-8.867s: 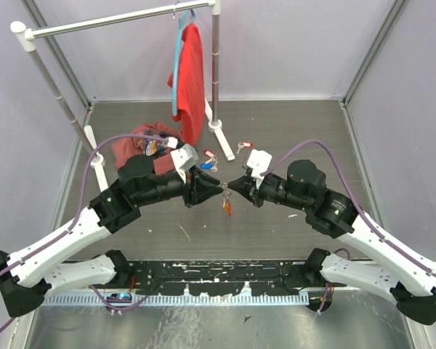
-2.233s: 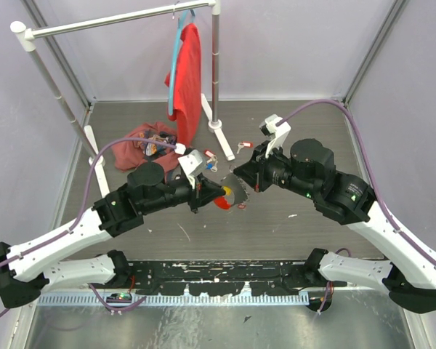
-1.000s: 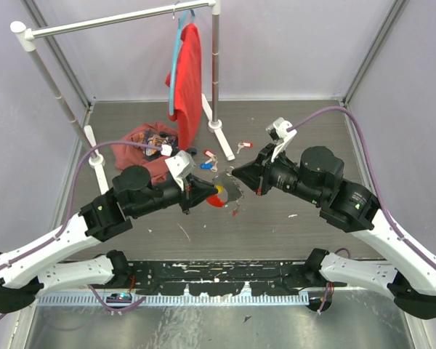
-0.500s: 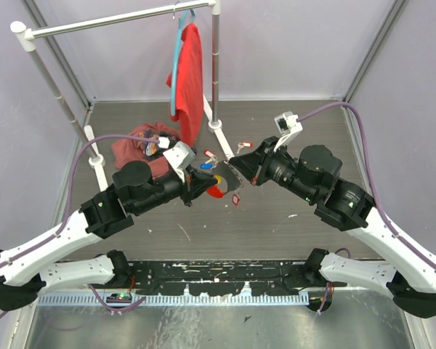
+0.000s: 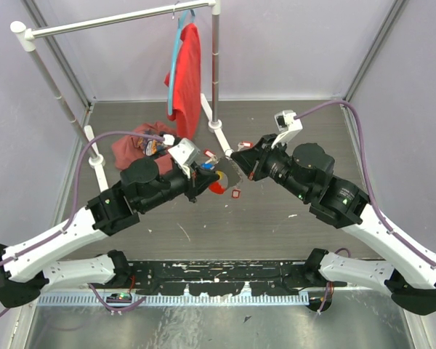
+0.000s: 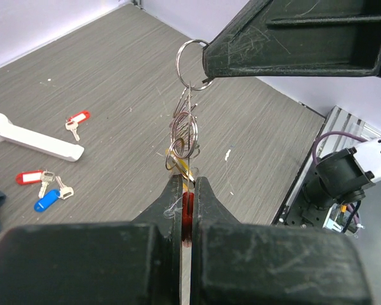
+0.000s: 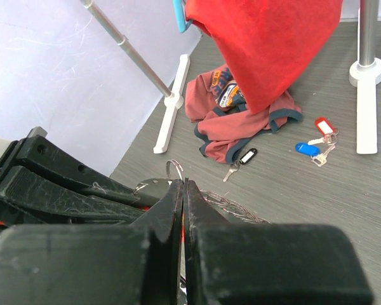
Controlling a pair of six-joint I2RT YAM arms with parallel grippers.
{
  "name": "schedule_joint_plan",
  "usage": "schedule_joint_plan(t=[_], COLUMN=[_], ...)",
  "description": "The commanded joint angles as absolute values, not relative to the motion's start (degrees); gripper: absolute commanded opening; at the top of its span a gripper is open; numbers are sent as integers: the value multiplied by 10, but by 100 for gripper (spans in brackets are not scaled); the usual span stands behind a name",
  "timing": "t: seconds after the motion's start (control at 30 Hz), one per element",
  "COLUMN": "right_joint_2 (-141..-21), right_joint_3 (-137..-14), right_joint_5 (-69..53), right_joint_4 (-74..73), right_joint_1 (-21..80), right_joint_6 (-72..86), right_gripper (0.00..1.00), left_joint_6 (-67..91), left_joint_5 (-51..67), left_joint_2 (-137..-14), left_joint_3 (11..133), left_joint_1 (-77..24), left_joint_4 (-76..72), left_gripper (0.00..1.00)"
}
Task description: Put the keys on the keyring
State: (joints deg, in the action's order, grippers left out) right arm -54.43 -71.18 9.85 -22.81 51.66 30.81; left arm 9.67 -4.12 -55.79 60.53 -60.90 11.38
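- The keyring (image 6: 185,127) hangs in the air above the middle of the table (image 5: 291,131), pulled straight between the 2 grippers.
- The left gripper (image 6: 187,184) is clenched on its lower end, at the red tag (image 5: 216,186). The right gripper (image 7: 183,184) is clenched on the top ring.
- Neither gripper holds a key. The keys (image 6: 48,201), with red and blue tags, lie on the table behind the keyring, well apart from it.
- I judge the step to be holding and steadying the keyring; no key is on its way yet.
- The next move probably needs 1 gripper to let go and fetch a key, while the other keeps the ring firm and turned so that its opening can be reached. The ring is thin, so the key hole must meet it very exactly.
- The left wrist view shows the linked rings 1 by 1 and the right finger pinching the top ring; the top view gives only a glint there.
- The right wrist view shows 1 more key, with a black tag (image 7: 246,155), beside the pile of clothes (image 7: 241,105); the left wrist view does not show it.
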Motion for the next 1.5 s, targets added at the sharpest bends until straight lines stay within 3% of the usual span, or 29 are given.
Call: schedule_joint_plan(t=[0.0,0.17,0.43,0.57,0.83,1.47], right_joint_2=[-540,-530,-487,-480,-456,-463], right_joint_3=[-746,-720,-646,-646,-665,-768], right_joint_5=[175,138,20,-10,-143,-376], right_joint_4=[-198,-136,-32,-50,-112,-214], right_joint_1=[512,512,512,512,511,512], right_joint_6=[300,238,77,12,-79,-101], right_gripper=[1,1,1,1,1,1], left_joint_6=[100,101,82,73,62,42], left_joint_5=[-48,-37,11,59,87,290], left_joint_2=[-559,-562,-546,-522,-493,-524], left_joint_3=[637,649,665,665,690,756], left_joint_1=[-611,-611,-612,-611,-611,-611], left_joint_4=[96,92,86,88,134,138], left_gripper=[0,8,40,48,49,35])
